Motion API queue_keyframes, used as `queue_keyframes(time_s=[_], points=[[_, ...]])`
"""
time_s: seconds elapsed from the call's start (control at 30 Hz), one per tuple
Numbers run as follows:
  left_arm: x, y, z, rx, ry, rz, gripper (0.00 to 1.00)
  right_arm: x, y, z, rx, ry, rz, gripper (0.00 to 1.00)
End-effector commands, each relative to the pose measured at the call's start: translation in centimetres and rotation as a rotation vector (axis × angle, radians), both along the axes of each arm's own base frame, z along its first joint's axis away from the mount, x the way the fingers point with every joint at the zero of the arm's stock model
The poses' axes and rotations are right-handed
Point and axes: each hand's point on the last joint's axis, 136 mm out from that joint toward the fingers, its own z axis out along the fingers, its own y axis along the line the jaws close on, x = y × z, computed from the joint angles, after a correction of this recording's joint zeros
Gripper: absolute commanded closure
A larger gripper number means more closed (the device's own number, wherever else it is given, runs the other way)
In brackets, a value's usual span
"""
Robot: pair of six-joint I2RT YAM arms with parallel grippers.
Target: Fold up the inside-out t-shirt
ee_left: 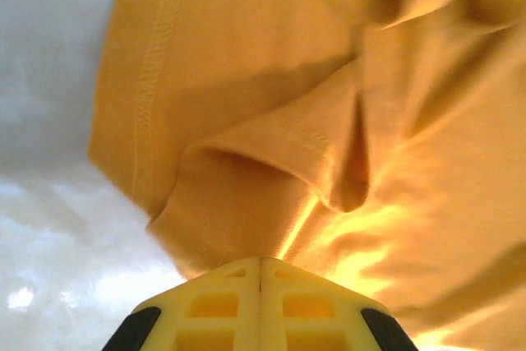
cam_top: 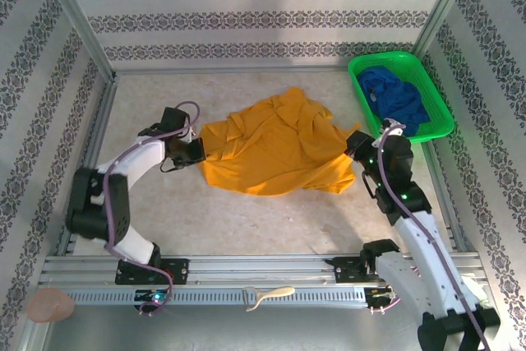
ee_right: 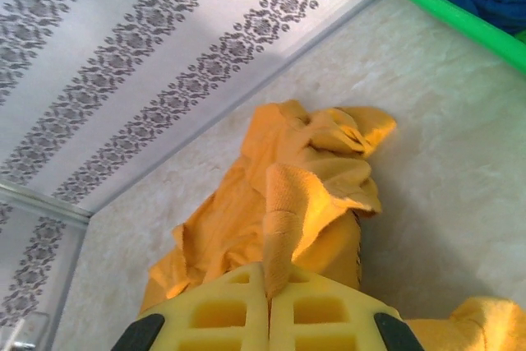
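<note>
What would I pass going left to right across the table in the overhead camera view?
left tool, shut on the shirt's left edge → mustard-yellow t-shirt, crumpled mid-table → right tool, shut on the shirt's right edge → green basket holding a blue garment

White links, black joints and purple cables are seen on the left arm [cam_top: 136, 162] and right arm [cam_top: 423, 240], with yellow fingers [ee_left: 214, 306].

Cloth of t-shirt [cam_top: 275, 154] was soft, matt, hem stitched; basket [cam_top: 386, 57] glossy plastic; desk [cam_top: 246, 219] smooth, faintly marbled; rail [cam_top: 246, 269] ribbed metal.
</note>
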Motion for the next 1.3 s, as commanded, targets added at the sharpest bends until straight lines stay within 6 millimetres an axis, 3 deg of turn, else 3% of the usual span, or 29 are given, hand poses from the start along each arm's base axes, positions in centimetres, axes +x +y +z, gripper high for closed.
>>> queue_keyframes(time_s=[0.0,0.13,0.27,0.37,0.47,0.5,0.57,0.6,0.67,0.8,0.9,1.03,1.2,1.27], points=[[-1.9,-0.3,5.3,-0.04,-0.089,-0.023,1.0,-2.4,-0.4,0.6,0.007,0.013,0.002,1.0],[-3.1,0.0,9.6,-0.065,-0.181,0.001,1.0,-3.6,-1.0,0.5,0.02,0.016,-0.03,1.0],[-2.2,-0.6,12.0,-0.123,-0.226,0.02,1.0,-2.5,-0.8,0.1,0.037,0.04,-0.034,1.0],[0.2,-0.9,11.9,-0.118,-0.232,0.025,1.0,-0.1,-0.5,-0.1,0.04,0.057,-0.036,1.0],[2.9,-0.9,10.5,-0.1,-0.205,0.027,0.99,3.6,0.0,-0.1,0.016,0.065,-0.022,1.0],[3.7,-1.0,9.9,-0.101,-0.19,0.026,0.94,5.2,0.0,-0.2,-0.019,0.074,-0.019,1.0],[4.6,-0.9,9.0,-0.092,-0.18,0.032,0.82,7.7,0.5,-0.5,-0.071,0.1,0.035,0.58],[4.8,-0.7,8.6,-0.08,-0.172,0.038,0.73,8.4,0.6,-0.6,-0.097,0.125,0.056,0.45],[4.4,-0.2,7.9,-0.053,-0.157,0.046,0.59,8.6,0.7,-0.6,-0.125,0.153,0.073,0.37],[1.4,1.1,6.5,0.003,-0.122,0.059,0.42,5.5,0.4,-0.9,-0.201,0.187,0.071,0.28],[-1.5,2.2,4.5,0.053,-0.076,0.062,0.35,2.2,0.3,-2.7,-0.297,0.226,0.082,0.02],[-4.2,2.4,2.6,0.032,-0.03,0.075,0.31,-1.4,-0.3,-5.4,-0.282,0.264,0.063,0.02],[-5.5,2.2,1.7,0.004,-0.014,0.092,0.25,-6.0,0.5,-10.3,-0.173,0.416,0.114,0.02],[-5.8,2.2,1.6,0.002,-0.014,0.093,0.24,-7.6,1.4,-12.4,-0.101,0.476,0.146,0.12]])
